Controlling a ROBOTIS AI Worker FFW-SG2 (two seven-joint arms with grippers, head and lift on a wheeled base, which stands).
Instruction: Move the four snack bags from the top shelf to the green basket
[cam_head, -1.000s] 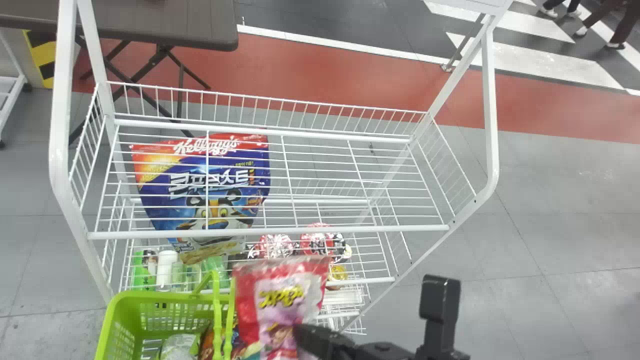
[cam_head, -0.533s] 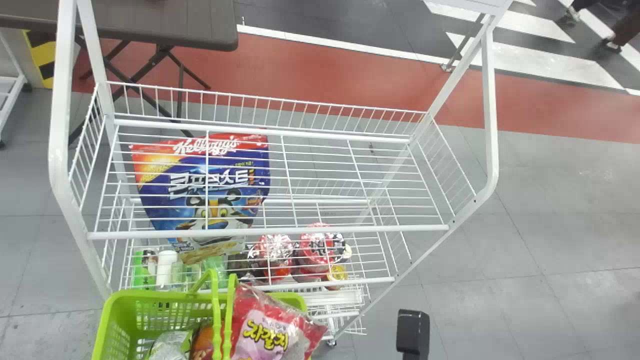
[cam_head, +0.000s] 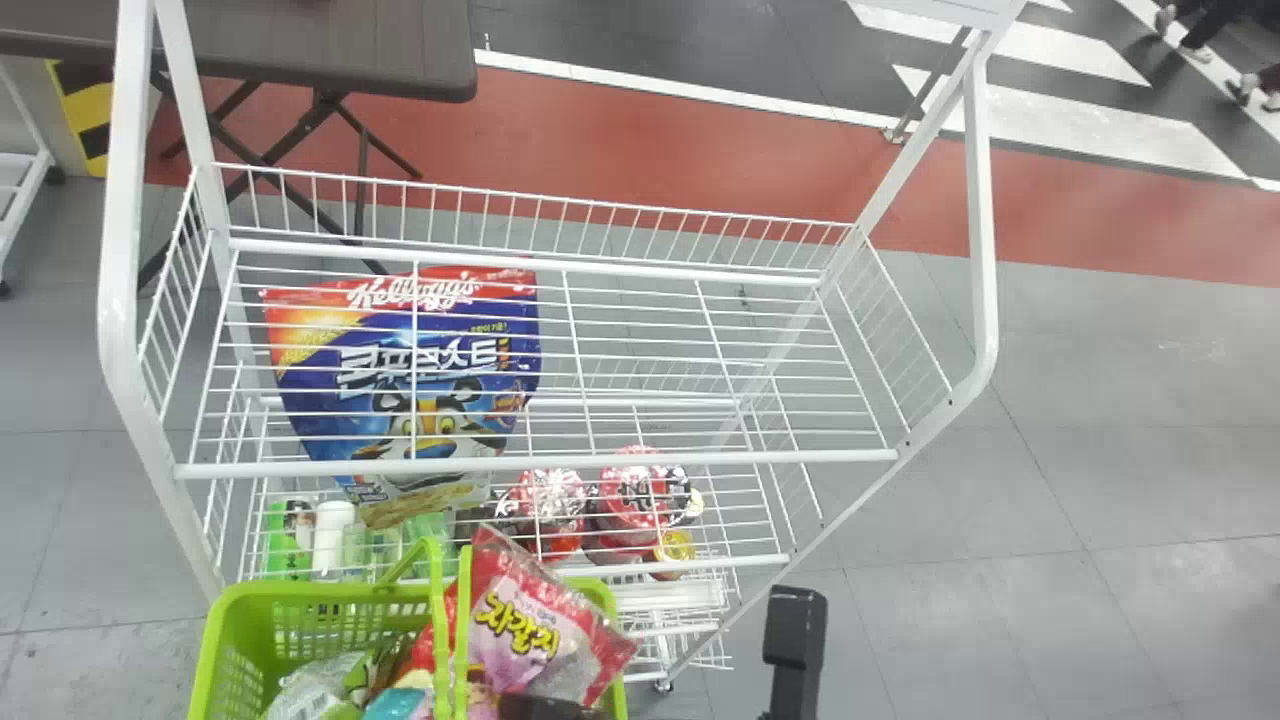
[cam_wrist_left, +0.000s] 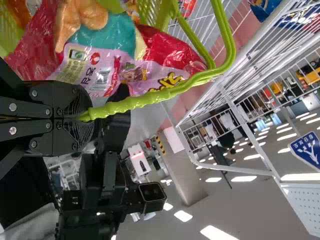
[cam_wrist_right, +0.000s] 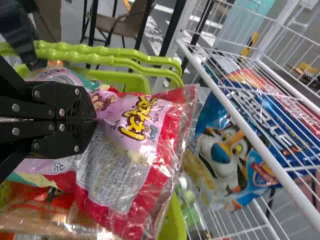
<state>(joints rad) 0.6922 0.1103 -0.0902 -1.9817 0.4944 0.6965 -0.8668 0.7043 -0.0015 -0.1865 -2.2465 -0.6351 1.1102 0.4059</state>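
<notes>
Item, your right gripper (cam_wrist_right: 95, 119): closed on a red-and-pink plastic snack bag (cam_head: 545, 630) with yellow lettering; the bag hangs tilted over the right end of the green plastic basket (cam_head: 300, 592), beside its handles.
Item, your left gripper (cam_wrist_left: 82, 118): clamped on a ribbed green handle (cam_wrist_left: 135, 101) of that basket.
Item, change: a second ago the bag stood nearly upright before the white wire rack (cam_head: 540, 465); it has since tipped over and the right arm has shifted left, so you have passed from carrying to placing.
Item, basket contents: a clear-and-green packet (cam_head: 315, 685) and other packets; how many count towards your four, you cannot tell.
Item, beyond: a blue-and-red cereal pouch (cam_head: 400, 380) behind the rack's wires.
Item, your next move, as judged: lower the bag inside the rim, then release; its wide end could snag a handle or slump over the right edge.
</notes>
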